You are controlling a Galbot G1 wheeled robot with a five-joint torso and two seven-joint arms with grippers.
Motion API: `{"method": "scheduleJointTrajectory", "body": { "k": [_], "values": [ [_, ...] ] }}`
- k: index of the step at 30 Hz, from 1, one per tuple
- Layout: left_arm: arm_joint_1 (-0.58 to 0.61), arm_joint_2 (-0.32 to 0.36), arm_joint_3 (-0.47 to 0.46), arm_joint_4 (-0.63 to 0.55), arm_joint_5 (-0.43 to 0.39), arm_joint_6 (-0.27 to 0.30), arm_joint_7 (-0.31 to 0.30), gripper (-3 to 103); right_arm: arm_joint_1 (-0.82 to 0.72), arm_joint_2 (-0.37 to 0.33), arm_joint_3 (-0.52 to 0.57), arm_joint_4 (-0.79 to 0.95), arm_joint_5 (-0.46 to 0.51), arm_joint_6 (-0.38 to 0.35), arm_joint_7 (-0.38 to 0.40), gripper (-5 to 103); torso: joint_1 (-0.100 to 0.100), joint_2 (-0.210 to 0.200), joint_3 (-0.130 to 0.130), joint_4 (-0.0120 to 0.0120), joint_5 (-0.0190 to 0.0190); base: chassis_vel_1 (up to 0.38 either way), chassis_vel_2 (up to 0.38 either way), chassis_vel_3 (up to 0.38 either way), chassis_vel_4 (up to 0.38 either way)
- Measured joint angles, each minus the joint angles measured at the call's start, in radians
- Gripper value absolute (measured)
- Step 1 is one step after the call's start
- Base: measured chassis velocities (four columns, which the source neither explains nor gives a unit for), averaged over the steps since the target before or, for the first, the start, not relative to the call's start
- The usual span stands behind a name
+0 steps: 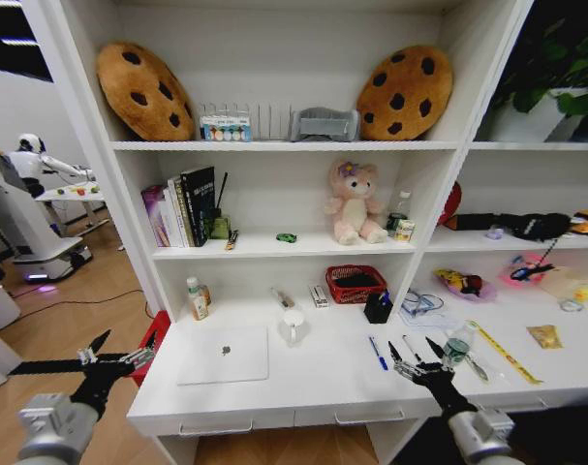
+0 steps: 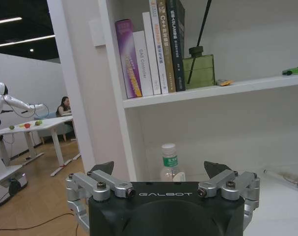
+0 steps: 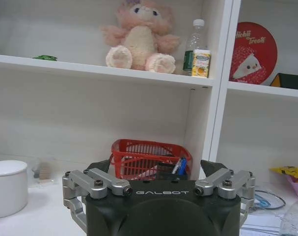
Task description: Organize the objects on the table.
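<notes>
The white table [image 1: 313, 387] carries a shut silver laptop [image 1: 224, 355] at front left, with a white cup [image 1: 294, 325] to its right. A white-capped bottle [image 1: 195, 298] stands at the back left. A blue pen [image 1: 378, 353] and a black pen [image 1: 413, 349] lie at front right. A tiny green-black gadget [image 1: 287, 237] rests on the shelf above. My right gripper [image 1: 415, 355] hovers open over the front edge, beside the black pen. My left gripper [image 1: 66, 356] hangs open off the table's left end, holding nothing. In the left wrist view the open gripper [image 2: 161, 168] faces the bottle [image 2: 169, 162].
A red basket [image 1: 355, 283] and a black pen holder [image 1: 378, 307] stand at the back of the table. A clear bottle [image 1: 456, 349] and yellow tape [image 1: 507, 355] lie right of my right gripper. A plush bear [image 1: 353, 203] and books [image 1: 182, 205] fill the shelf. Another robot [image 1: 22, 213] stands far left.
</notes>
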Motion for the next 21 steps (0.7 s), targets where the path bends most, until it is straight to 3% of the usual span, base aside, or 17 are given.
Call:
{"method": "scheduleJointTrajectory", "body": {
  "k": [12,14,16,17,21],
  "values": [
    [0.0,0.0,0.0,0.0,0.0,0.0,0.0,100,0.01,0.013,-0.042,-0.025,-0.028,0.017,-0.013,100,0.0,0.0,0.0,-0.0004,0.0002,-0.252,-0.252,0.252,0.244],
    [0.0,0.0,0.0,0.0,0.0,0.0,0.0,100,0.024,0.008,-0.067,-0.028,-0.026,0.032,-0.017,100,0.0,0.0,0.0,-0.0001,-0.0015,-0.328,-0.352,0.326,0.33],
    [0.0,0.0,0.0,0.0,0.0,0.0,0.0,100,0.027,0.005,-0.075,-0.03,-0.022,0.039,-0.019,100,0.0,0.0,0.0,-0.0002,-0.0009,-0.337,-0.351,0.321,0.353],
    [0.0,0.0,0.0,0.0,0.0,0.0,0.0,100,0.038,-0.001,-0.1,-0.031,-0.016,0.046,-0.025,100,0.0,0.0,0.0,-0.0002,0.0011,-0.308,-0.351,0.317,0.307],
    [0.0,0.0,0.0,0.0,0.0,0.0,0.0,100,0.069,-0.028,-0.173,-0.02,0.002,0.04,-0.034,100,0.0,0.0,0.0,0.0001,0.0004,-0.251,-0.295,0.269,0.247]
  ]
}}
